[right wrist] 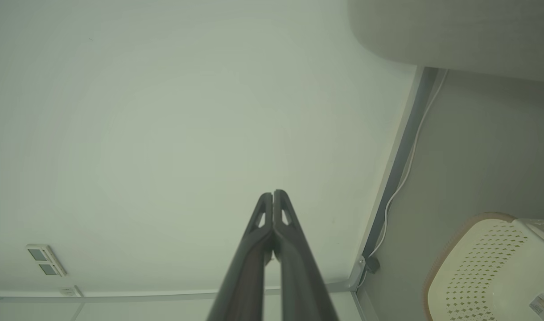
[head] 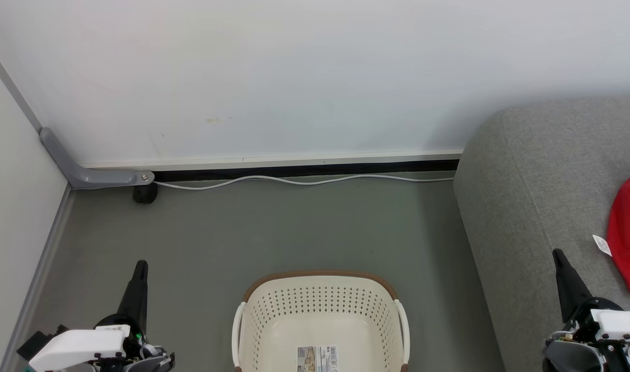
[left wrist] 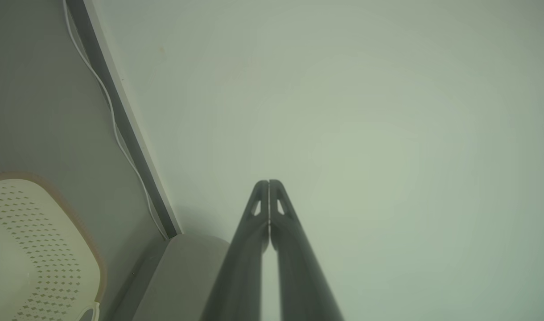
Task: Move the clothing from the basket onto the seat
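Resting shut, left claw (head: 140, 265), right claw (head: 556, 254), both empty

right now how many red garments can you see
1: a red garment with a white tag lies on the grey seat, cut by the head view's right edge. Another may lie beyond the frame. The visible part of the basket holds none.

Head view bright, evenly lit, sharp; both wrist views dim, hazy, green-tinted, edges bent.
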### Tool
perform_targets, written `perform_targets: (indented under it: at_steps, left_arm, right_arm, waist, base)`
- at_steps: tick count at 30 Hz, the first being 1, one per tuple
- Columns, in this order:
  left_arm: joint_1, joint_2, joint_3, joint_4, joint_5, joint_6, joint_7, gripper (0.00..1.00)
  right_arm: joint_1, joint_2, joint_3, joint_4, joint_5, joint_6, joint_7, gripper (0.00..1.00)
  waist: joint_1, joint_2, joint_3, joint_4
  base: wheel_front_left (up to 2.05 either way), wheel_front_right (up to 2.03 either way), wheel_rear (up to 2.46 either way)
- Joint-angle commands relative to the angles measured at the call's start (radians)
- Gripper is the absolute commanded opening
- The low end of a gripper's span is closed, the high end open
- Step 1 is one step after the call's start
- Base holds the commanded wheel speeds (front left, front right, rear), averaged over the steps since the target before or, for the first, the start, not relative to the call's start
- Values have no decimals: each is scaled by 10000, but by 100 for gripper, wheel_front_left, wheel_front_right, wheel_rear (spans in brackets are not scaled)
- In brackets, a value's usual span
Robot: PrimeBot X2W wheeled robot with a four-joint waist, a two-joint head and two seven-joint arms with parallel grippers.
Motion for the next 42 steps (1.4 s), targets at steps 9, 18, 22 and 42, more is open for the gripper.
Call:
perform_targets:
  at_steps: [9, 18, 22, 42]
  left_arm:
    - [-580, 179, 331, -287, -36, -84, 63, 0]
    - [-580, 179, 331, -287, -36, -84, 63, 0]
    - [-580, 179, 331, -287, -36, -84, 63, 0]
    - [-579, 179, 330, -287, -37, -84, 62, 0]
  right_arm:
    - [-194, -100, 169, -322, 113, 17, 80, 0]
    - [-194, -100, 169, -322, 113, 17, 80, 0]
    - [-194, -100, 170, -322, 113, 17, 79, 0]
    - [-194, -100, 170, -322, 114, 17, 79, 0]
  waist:
    - [0, 0, 0, 0]
    - [0, 0, 0, 0]
    - [0, 0, 0, 0]
    - [0, 0, 0, 0]
  base:
    - [0, 0, 0]
    - [0, 0, 0]
    - [0, 0, 0]
    - [0, 0, 0]
